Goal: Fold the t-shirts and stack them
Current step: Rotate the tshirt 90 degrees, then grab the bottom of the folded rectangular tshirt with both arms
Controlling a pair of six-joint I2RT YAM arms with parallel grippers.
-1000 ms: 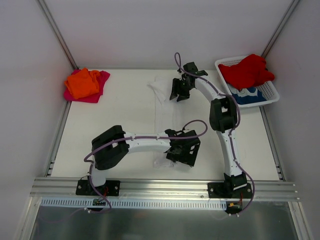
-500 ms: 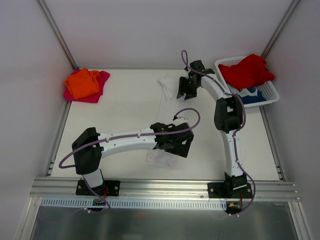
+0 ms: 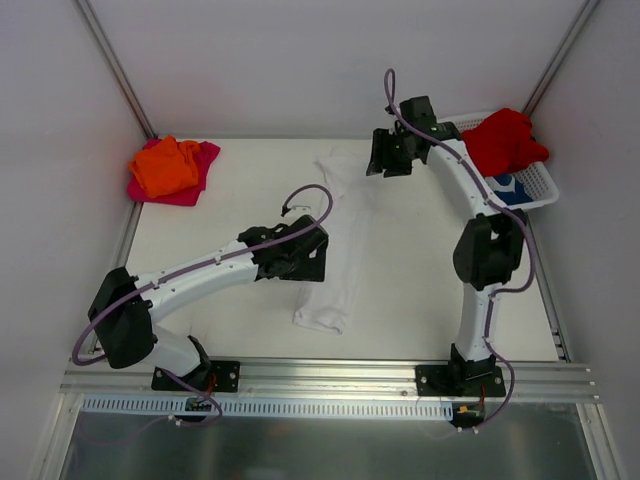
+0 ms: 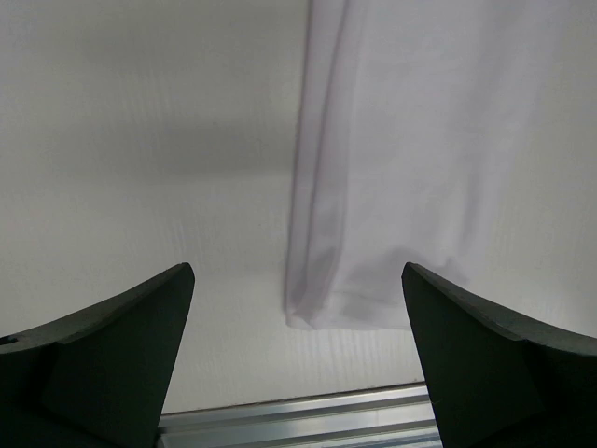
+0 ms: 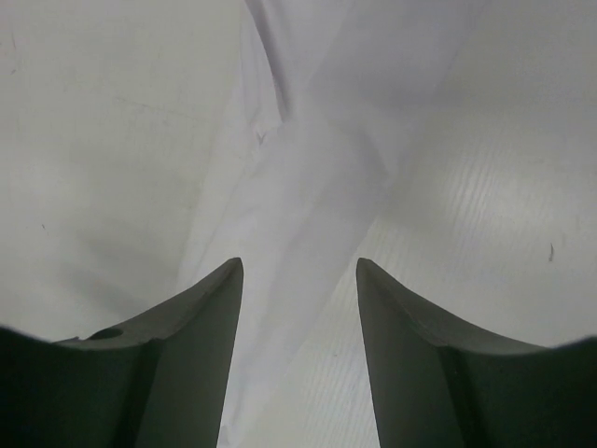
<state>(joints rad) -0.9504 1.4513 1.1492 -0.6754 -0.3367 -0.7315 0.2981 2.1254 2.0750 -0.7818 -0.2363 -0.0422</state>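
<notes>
Top external: basket [image 3: 545,182] (holding red t-shirt [image 3: 505,140])

Bare tabletop [image 3: 220,215] lies to the left of the left gripper [image 3: 303,258], with the long white t-shirt [image 3: 335,250] just to its right. The right gripper [image 3: 388,160] hangs at that shirt's far end, a basket [image 3: 545,190] close on its right.

l arm [image 3: 200,270], r arm [image 3: 465,178]: white links, black joints, purple cables [image 3: 388,88]; l gripper [image 4: 297,280], r gripper [image 5: 298,271]: dark wedge fingers [image 4: 112,355].
</notes>
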